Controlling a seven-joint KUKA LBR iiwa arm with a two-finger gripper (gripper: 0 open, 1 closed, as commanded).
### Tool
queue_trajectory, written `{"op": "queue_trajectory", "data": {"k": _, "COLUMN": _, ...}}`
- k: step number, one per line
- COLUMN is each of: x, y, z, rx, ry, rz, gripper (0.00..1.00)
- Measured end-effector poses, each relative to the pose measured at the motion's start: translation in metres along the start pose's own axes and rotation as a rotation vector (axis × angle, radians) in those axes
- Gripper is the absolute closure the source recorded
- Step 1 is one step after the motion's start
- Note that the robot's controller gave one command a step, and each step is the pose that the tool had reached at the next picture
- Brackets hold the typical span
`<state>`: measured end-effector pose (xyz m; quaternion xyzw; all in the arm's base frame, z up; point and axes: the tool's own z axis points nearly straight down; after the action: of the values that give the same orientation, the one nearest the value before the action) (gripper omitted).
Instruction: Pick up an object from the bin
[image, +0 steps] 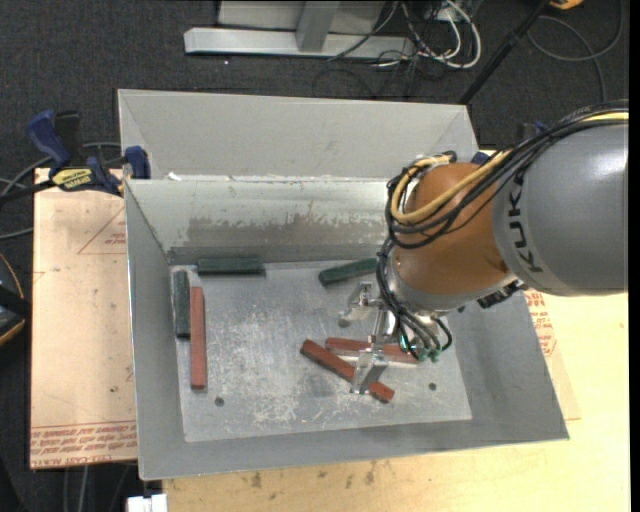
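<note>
My gripper (363, 345) is down at the bin floor in the right half, under the orange wrist cover. It is open, with one fingertip toward the back wall and the other toward the front. Between them lies a small cluster of short red-brown sticks (340, 358), crossing one another; one end (382, 393) pokes out in front of the near finger. I cannot tell whether the fingers touch them. A dark green stick (346, 271) lies just behind the gripper, near the back wall.
At the left side a long red-brown stick (198, 338) lies beside a dark green one (181, 303), both running front to back. Another green stick (230, 266) lies along the back wall. The arm covers the bin's right side.
</note>
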<state>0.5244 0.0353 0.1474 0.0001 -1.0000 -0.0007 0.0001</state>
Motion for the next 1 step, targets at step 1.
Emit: {"op": "queue_trajectory", "data": {"k": 1, "x": 0.0000, "y": -0.0001, "z": 0.0000, "rx": 0.000, "ry": 0.000, "rz": 0.001, "gripper": 0.00}}
